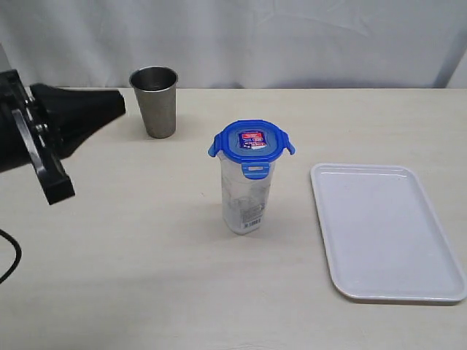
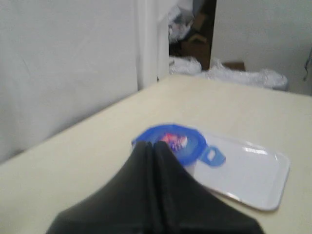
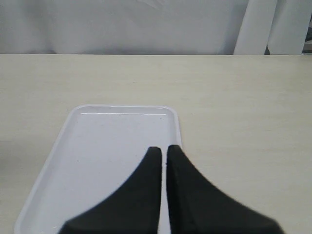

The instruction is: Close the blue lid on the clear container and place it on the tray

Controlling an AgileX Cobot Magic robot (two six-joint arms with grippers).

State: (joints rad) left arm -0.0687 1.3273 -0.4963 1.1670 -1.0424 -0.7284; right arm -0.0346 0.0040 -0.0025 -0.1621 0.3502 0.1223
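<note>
The clear container [image 1: 246,200] stands upright mid-table with the blue lid [image 1: 252,141] sitting on its rim. The lid's front flap hangs down; the side flaps stick outward. The white tray [image 1: 387,230] lies flat to its right, with nothing on it. My left gripper [image 1: 121,104] hovers at the far left, shut and holding nothing, pointing toward the container from a distance. In the left wrist view the shut fingertips [image 2: 146,145] partly hide the lid [image 2: 192,144]. My right gripper [image 3: 164,148], out of the exterior view, is shut short of the tray [image 3: 112,146].
A grey steel cup [image 1: 154,100] stands at the back left, between my left gripper and the container. A white curtain hangs behind the table. A black cable [image 1: 13,259] loops at the left edge.
</note>
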